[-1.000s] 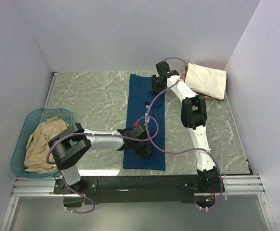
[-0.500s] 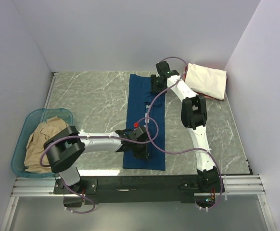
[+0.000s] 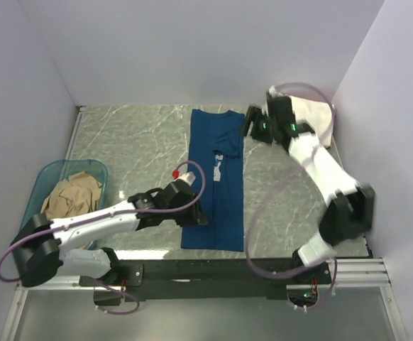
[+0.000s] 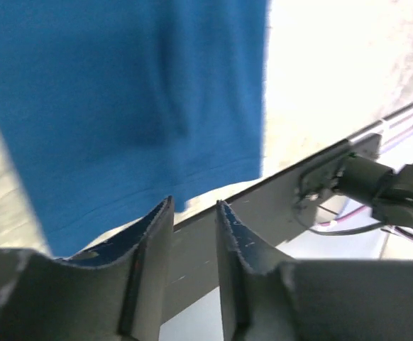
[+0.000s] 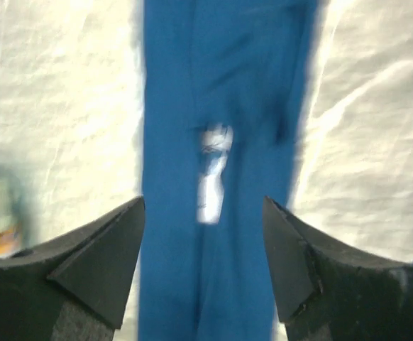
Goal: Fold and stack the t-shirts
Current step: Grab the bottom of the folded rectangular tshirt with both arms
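Grey-green marbled table (image 3: pixel 142 142) between plain white walls, as we see it from above. A navy t-shirt (image 3: pixel 217 192), folded into a long narrow strip, lies along the middle. The left gripper (image 3: pixel 195 213) is at the strip's near left edge, and the right gripper (image 3: pixel 252 128) is beside its far right corner. A cream t-shirt (image 3: pixel 318 117) lies back right. A tan t-shirt (image 3: pixel 68 199) fills a teal tub (image 3: pixel 42 186) at left.

From the left wrist we see fingers (image 4: pixel 153 234) slightly parted with nothing between them, and the shirt's hem just beyond.

From the right wrist we see wide-spread, empty jaws above the shirt's pale print (image 5: pixel 210 170).
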Controlling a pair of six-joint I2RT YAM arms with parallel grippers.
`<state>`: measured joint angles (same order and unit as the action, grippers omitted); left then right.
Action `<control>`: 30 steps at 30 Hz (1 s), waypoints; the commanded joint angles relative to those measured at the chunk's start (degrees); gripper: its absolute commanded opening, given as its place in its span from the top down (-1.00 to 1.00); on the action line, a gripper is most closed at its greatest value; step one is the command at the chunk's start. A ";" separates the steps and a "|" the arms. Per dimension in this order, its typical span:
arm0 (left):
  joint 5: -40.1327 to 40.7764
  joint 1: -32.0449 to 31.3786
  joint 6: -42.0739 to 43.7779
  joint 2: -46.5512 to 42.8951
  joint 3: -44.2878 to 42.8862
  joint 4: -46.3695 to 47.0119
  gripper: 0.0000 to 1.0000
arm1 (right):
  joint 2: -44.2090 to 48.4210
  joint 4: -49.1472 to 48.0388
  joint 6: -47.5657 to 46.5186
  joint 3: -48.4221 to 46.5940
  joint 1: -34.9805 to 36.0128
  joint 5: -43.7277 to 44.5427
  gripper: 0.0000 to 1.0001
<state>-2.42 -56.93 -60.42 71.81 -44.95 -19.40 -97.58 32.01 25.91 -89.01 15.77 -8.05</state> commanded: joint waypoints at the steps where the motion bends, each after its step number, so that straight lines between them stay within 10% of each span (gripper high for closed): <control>1: 2.24 1.20 1.27 -5.17 3.02 -2.66 0.26 | 14.84 -10.19 8.18 22.26 3.91 -3.63 -0.44; 15: 3.12 2.08 0.31 -12.04 13.04 -5.13 0.21 | 51.33 -8.28 22.60 66.31 17.18 -6.97 -0.04; 30: -1.27 1.91 -0.48 -7.83 17.61 -0.20 0.19 | 51.00 -14.08 26.03 77.85 22.20 -10.93 -0.04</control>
<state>-2.37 -55.05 -60.71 63.09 -27.44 -21.98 -45.06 19.81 51.48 -12.71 37.17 -18.81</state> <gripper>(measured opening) 0.406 0.518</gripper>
